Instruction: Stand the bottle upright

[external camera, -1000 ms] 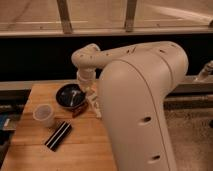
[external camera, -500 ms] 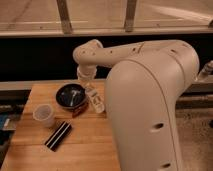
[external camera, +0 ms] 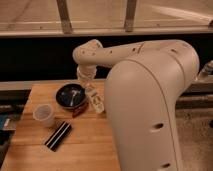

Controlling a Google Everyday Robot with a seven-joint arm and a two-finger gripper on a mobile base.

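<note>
The bottle, slim and cream-white, leans at a slant on the wooden table, just right of a black bowl. My arm reaches in from the right and bends down over it. The gripper hangs directly above the bottle's upper end and is shut. Whether it grips the bottle or only touches it does not show.
A translucent white cup stands at the table's left. A black-and-white striped block lies in front of it. A small reddish-brown thing lies by the bowl's near rim. The robot's big white body fills the right side.
The arm's elbow has shifted slightly and the wrist has stayed over the bottle. The bowl, cup and block are where they were.
</note>
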